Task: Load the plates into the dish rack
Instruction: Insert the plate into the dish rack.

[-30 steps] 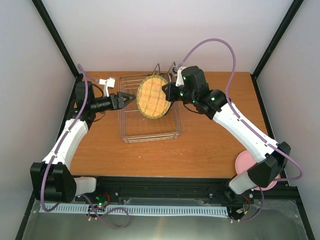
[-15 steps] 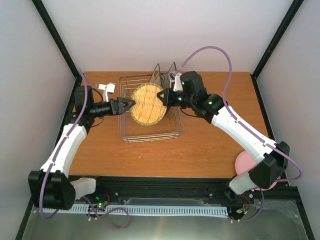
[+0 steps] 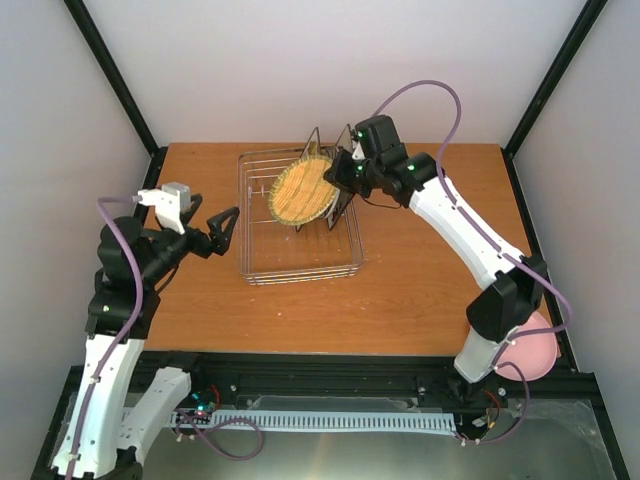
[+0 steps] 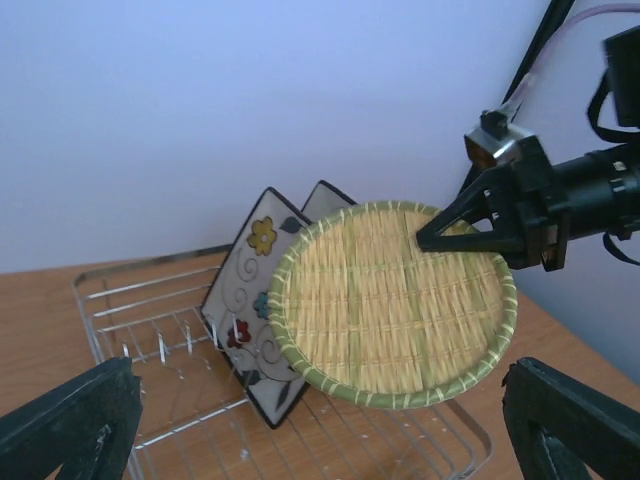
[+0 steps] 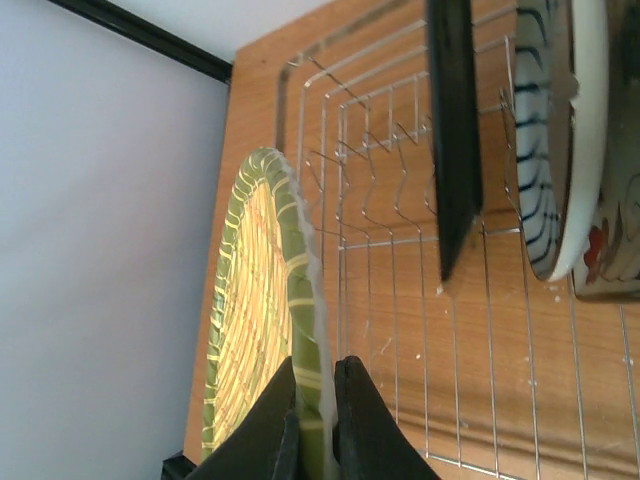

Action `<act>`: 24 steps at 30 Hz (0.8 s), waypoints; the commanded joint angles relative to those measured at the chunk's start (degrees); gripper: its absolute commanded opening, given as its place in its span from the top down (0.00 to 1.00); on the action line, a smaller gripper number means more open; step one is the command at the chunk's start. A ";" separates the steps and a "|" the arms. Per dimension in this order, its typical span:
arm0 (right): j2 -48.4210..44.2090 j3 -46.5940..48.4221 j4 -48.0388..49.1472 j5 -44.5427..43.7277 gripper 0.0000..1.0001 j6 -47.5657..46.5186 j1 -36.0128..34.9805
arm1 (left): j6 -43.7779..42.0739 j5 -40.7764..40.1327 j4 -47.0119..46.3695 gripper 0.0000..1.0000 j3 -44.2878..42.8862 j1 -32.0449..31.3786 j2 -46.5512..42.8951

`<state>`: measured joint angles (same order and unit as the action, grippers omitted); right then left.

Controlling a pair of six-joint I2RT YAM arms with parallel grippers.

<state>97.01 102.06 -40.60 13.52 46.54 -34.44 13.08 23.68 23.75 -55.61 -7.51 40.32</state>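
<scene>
Right gripper (image 5: 316, 385) reaching over dish rack (image 3: 300, 264), pinching tilted woven plate (image 3: 303, 190) by its rim. Left gripper (image 3: 225, 230) hanging wide open, empty, over wooden table (image 3: 420, 290). White walls (image 3: 300, 70) enclosing.

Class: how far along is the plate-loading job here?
Done: the floral plate and a second square plate stand in the dish rack. In hand: the right gripper holds the woven plate by its rim, tilted over the rack. To do: seat it, then the pink plate near the right arm's base. Left gripper: open.
</scene>
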 commanded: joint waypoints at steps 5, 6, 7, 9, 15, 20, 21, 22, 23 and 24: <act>3.98 6.81 -8.02 11.15 0.97 7.24 4.39 | -15.43 -11.73 1.82 0.00 2.03 -4.08 2.91; 4.55 8.99 -9.40 11.46 0.97 6.53 4.75 | -16.49 -13.65 2.23 0.00 1.51 -4.82 4.31; 4.99 10.06 -10.13 12.21 0.97 6.02 5.07 | -17.11 -16.16 2.63 0.00 0.87 -5.67 5.91; 5.66 11.43 -10.22 15.14 0.97 5.50 5.82 | -18.05 -18.72 3.75 0.00 -1.26 -6.95 10.15; 7.18 14.25 -12.31 19.22 0.97 4.15 7.97 | -25.50 -34.67 3.46 0.00 -8.36 -19.24 20.78; 8.04 14.21 -15.03 21.16 0.97 2.18 11.47 | -34.57 -50.90 1.53 0.00 -13.71 -31.66 29.44; 8.17 14.15 -15.45 21.22 0.97 1.74 11.91 | -36.61 -54.33 0.52 0.00 -13.87 -33.64 30.84; 8.38 14.06 -15.65 21.46 0.97 1.32 12.27 | -38.63 -57.85 -1.06 0.00 -13.63 -35.15 31.65; 8.67 14.17 -15.98 22.04 0.97 1.02 12.74 | -40.47 -59.56 -2.85 0.00 -13.21 -36.47 32.14; 8.88 14.17 -16.20 22.38 0.97 0.87 12.90 | -42.15 -60.40 -3.89 0.00 -12.89 -37.64 32.18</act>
<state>104.95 114.93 -55.13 32.36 49.01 -22.81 -18.90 -23.18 24.53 -67.29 -40.77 71.05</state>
